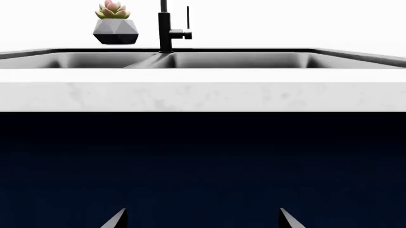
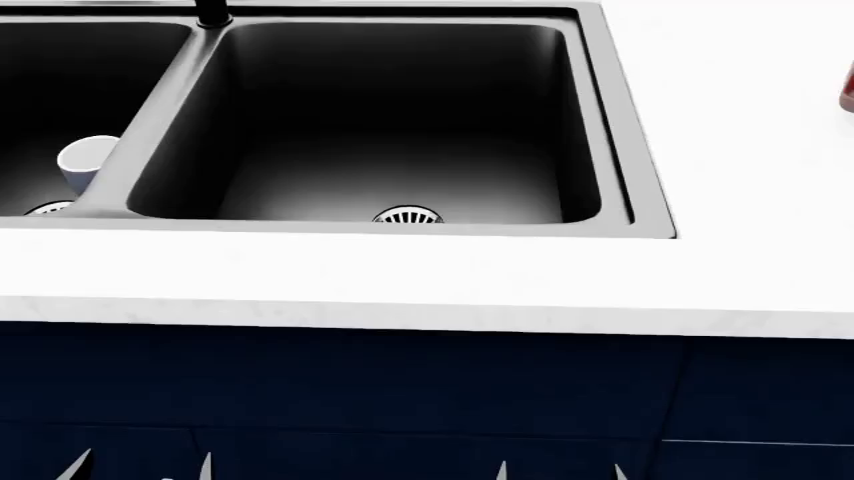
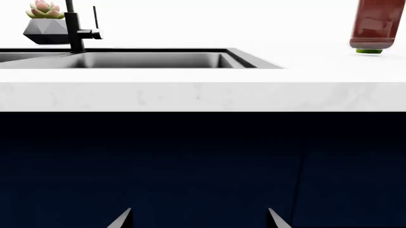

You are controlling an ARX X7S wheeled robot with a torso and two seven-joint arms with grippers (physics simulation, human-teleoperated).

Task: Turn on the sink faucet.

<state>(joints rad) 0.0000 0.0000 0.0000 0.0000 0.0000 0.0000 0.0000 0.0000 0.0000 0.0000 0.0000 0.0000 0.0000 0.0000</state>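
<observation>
The sink faucet (image 1: 165,28) is a matte black post with a short side lever (image 1: 180,34), standing behind the divider of the dark double-basin sink (image 1: 241,59). In the head view only the faucet's base (image 2: 211,12) shows, at the sink's (image 2: 627,130) far rim. The right wrist view has the faucet (image 3: 75,28) far off beyond the sink (image 3: 159,59). My left gripper (image 1: 204,221) (image 2: 140,470) and right gripper (image 3: 199,221) (image 2: 561,472) are both open and empty, low in front of the dark blue cabinet, below the counter and well short of the faucet.
A potted succulent (image 1: 115,26) (image 3: 45,21) stands beside the faucet at the back. A white cup (image 2: 87,160) lies in the left basin. A red bottle (image 3: 375,26) (image 2: 847,85) stands on the white counter (image 2: 400,285) right of the sink. The counter edge overhangs the cabinet front (image 2: 400,390).
</observation>
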